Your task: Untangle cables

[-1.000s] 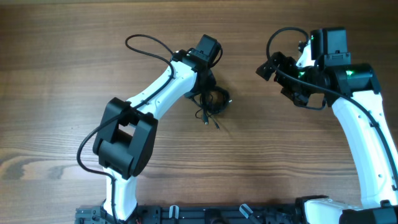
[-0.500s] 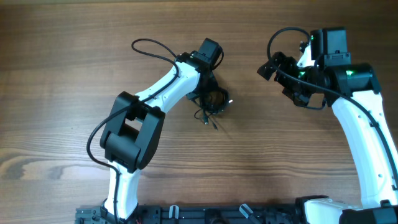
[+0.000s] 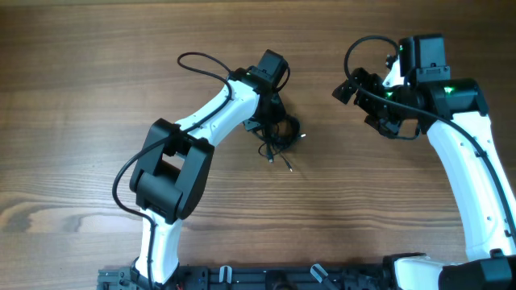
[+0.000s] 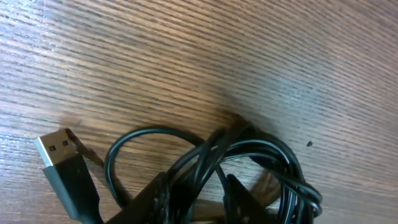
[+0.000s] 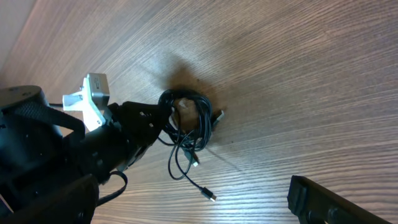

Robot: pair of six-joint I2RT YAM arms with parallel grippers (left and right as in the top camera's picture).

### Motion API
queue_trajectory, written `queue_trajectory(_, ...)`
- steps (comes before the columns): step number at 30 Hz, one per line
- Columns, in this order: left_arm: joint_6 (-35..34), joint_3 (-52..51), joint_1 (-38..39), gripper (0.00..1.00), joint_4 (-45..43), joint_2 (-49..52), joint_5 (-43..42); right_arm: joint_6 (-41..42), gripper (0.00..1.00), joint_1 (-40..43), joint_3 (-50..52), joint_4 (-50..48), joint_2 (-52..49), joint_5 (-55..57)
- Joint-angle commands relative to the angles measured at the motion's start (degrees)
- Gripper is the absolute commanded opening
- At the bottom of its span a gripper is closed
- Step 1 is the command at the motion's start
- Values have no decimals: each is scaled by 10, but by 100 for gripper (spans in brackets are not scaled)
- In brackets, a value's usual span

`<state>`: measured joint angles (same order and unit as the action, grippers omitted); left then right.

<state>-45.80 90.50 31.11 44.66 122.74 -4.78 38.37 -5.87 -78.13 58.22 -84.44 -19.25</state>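
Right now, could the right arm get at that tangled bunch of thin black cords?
Probably yes. Bare wooden table lies between the open right tool and the tangled bunch of thin black cords; the left tool is closing on its other side.

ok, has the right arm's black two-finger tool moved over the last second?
No. The right tool holds its spot against the wooden table's grain, away from the tangled black cables.
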Motion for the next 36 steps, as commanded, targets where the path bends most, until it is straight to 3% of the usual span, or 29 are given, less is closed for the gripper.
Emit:
queue_trajectory(1, 21, 4, 2, 23, 1, 5, -5, 6, 100, -6, 3, 3, -9, -1)
queue_trajectory(6, 21, 4, 2, 4, 1, 5, -5, -8, 100, -8, 3, 13, -9, -1)
queue_trajectory(12, 21, 4, 2, 4, 1, -31, -25, -22, 100, -10, 3, 21, -9, -3)
queue_trajectory(15, 22, 4, 2, 4, 1, -78, -64, -54, 100, -10, 3, 21, -9, -12)
queue_trajectory(28, 36, 4, 2, 4, 10, -211, -207, -59, 99, -10, 3, 21, -9, -14)
queue_trajectory(32, 36, 4, 2, 4, 10, -219, -261, -70, 78, -10, 3, 23, -9, -25)
queue_trajectory(36, 36, 4, 2, 4, 10, -219, -306, -69, 68, -11, 3, 24, -9, -27)
